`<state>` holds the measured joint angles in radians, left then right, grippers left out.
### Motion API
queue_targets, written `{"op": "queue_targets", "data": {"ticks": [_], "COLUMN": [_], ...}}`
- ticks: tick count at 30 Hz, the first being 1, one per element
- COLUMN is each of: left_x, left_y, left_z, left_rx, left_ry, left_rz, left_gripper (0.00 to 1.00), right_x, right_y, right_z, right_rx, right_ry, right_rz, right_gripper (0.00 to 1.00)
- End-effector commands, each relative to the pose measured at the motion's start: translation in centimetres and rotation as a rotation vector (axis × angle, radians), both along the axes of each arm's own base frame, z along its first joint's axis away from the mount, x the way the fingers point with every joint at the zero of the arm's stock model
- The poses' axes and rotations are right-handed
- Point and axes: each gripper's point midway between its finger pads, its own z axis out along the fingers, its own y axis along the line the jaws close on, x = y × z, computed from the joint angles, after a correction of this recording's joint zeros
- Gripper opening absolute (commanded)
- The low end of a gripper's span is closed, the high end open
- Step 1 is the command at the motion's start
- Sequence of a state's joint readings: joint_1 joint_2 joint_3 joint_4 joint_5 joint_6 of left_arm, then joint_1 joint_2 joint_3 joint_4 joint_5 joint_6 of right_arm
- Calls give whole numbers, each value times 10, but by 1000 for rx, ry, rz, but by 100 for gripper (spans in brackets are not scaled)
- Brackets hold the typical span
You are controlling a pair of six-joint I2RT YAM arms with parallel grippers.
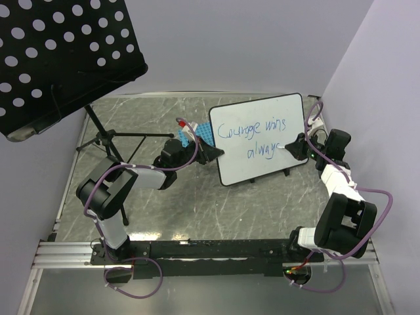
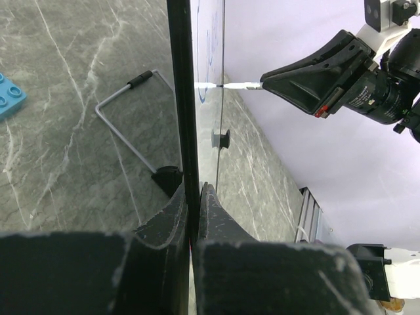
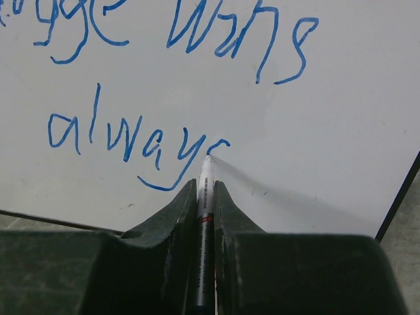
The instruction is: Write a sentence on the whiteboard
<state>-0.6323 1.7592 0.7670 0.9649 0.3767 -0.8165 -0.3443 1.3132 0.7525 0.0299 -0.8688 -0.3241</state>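
- Your left pincer [image 2: 195,197] is clamped on the whiteboard [image 1: 259,169] at its left edge, steadying it where it stands on the surface [image 1: 197,203] against pen pressure;
- your right pincer [image 3: 205,187] is closed on the marker [image 3: 207,167], its tip touching the final "s" of the sentence [image 1: 249,131]; writing looks nearly finished.

**Q:** What is the left gripper [image 2: 195,191] doing at the bottom edge?

**A:** Its black fingers [image 2: 164,223] are pinching the thin dark edge of the large white whiteboard [image 2: 182,79], which is standing edge-on.

**Q:** And at upper right?

**A:** The right gripper [image 2: 268,77] is clasping a slim pale marker [image 2: 239,85], whose tip is touching the board's face beside blue marker writing [image 2: 212,39]. Behind the board, a bent grey wire prop [image 2: 121,128] is resting on the grey marbled tabletop [image 2: 59,151], near a blue studded plastic brick [image 2: 8,97].
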Motion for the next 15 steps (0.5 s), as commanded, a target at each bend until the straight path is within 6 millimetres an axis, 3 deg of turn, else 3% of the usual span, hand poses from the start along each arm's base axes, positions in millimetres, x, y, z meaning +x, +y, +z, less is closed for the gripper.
{"op": "queue_targets", "data": {"ticks": [1, 7, 15], "left_x": [-11, -12, -11], "left_y": [-5, -6, -6], "left_z": [8, 8, 11], "left_rx": [12, 10, 8], "left_ry": [-95, -95, -100], "left_rz": [-65, -68, -67], "left_gripper": [1, 1, 1], "right_x": [9, 13, 5], "right_y": [-9, -19, -16], "right_z": [7, 4, -9], "right_rx": [-55, -81, -76], "right_ry": [-14, -2, 66], "right_rz": [-32, -82, -57], "right_gripper": [0, 0, 0]}}
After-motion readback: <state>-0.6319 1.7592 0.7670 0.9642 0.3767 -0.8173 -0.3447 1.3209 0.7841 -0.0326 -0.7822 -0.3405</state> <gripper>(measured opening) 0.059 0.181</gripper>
